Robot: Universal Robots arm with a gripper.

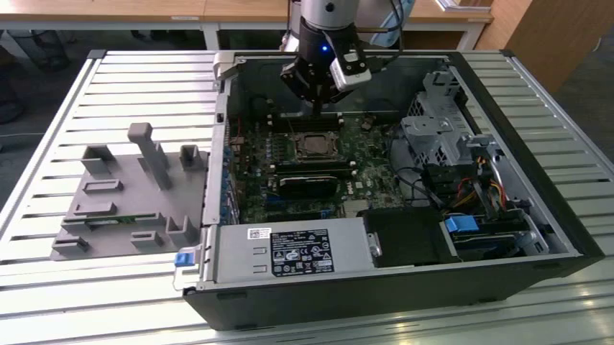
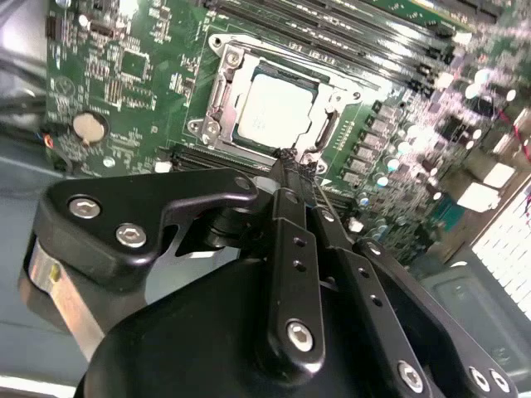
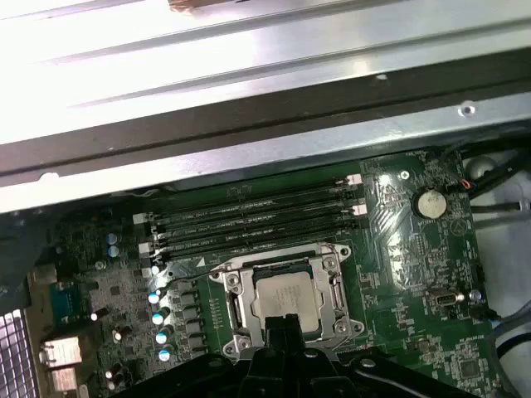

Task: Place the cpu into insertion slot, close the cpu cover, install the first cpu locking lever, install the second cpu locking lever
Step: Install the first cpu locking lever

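Hovering at the edge of the insertion slot inside an open computer case, the gripper has its jaws pressed together, pinching nothing. The cpu lies seated in that slot, with the cpu cover folded flat over the slot, framing the chip.

The gripper hangs inside the open computer case (on a slatted table); the insertion slot lies nearby.
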